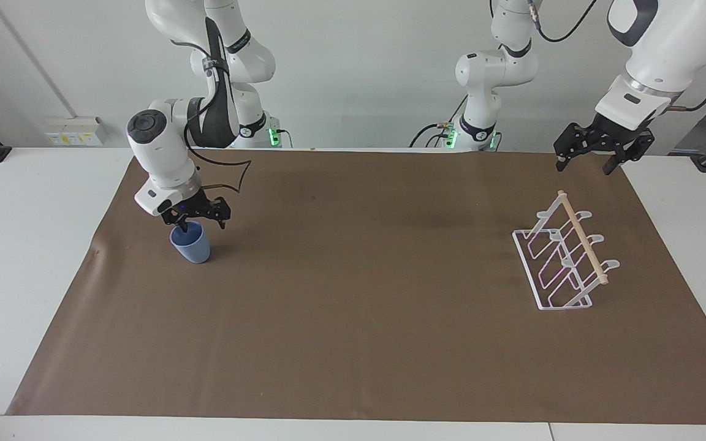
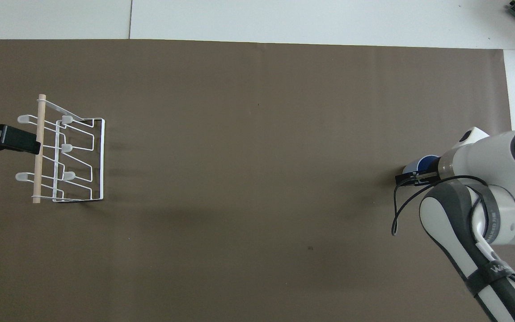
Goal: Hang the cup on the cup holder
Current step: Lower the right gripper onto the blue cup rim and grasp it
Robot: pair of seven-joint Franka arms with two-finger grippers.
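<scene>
The light-blue cup (image 1: 192, 246) stands upright on the brown mat at the right arm's end of the table; in the overhead view only part of its rim (image 2: 420, 161) shows beside the arm. My right gripper (image 1: 202, 223) is open just over the cup's rim, with one finger (image 1: 182, 225) dipping at the cup's mouth and the other outside the rim. It also shows in the overhead view (image 2: 411, 178). The white wire cup holder (image 1: 564, 260) with its wooden dowel stands at the left arm's end (image 2: 69, 156). My left gripper (image 1: 583, 163) waits open in the air over the mat's edge beside the holder.
A brown mat (image 1: 365, 318) covers most of the white table (image 1: 22, 245). The right arm's black cable (image 2: 396, 214) hangs in a loop beside the cup. The left gripper's black body (image 2: 9, 137) overlaps the holder's dowel in the overhead view.
</scene>
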